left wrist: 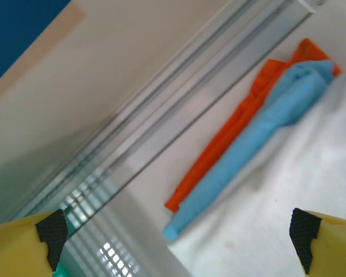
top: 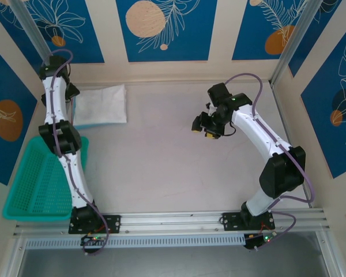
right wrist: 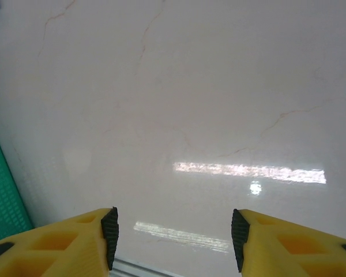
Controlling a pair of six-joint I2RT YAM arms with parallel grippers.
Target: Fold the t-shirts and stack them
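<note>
A stack of folded t-shirts lies at the back left of the table, with the white t-shirt (top: 101, 105) on top. In the left wrist view the white t-shirt (left wrist: 294, 196) lies over a light-blue t-shirt (left wrist: 259, 135), whose folded edge sticks out. An orange cloth (left wrist: 228, 135) edge shows under that. My left gripper (left wrist: 179, 236) hangs at the stack's left edge (top: 72, 92), open wide and holding nothing. My right gripper (top: 205, 124) hovers over bare table right of the middle. It stands open (right wrist: 173, 236) with nothing between its fingers.
A teal mesh basket (top: 40, 179) sits at the left edge of the table beside the left arm, and its corner (right wrist: 3, 202) shows in the right wrist view. Metal frame rails (left wrist: 179, 98) run close along the stack's left side. Walls enclose the table on three sides.
</note>
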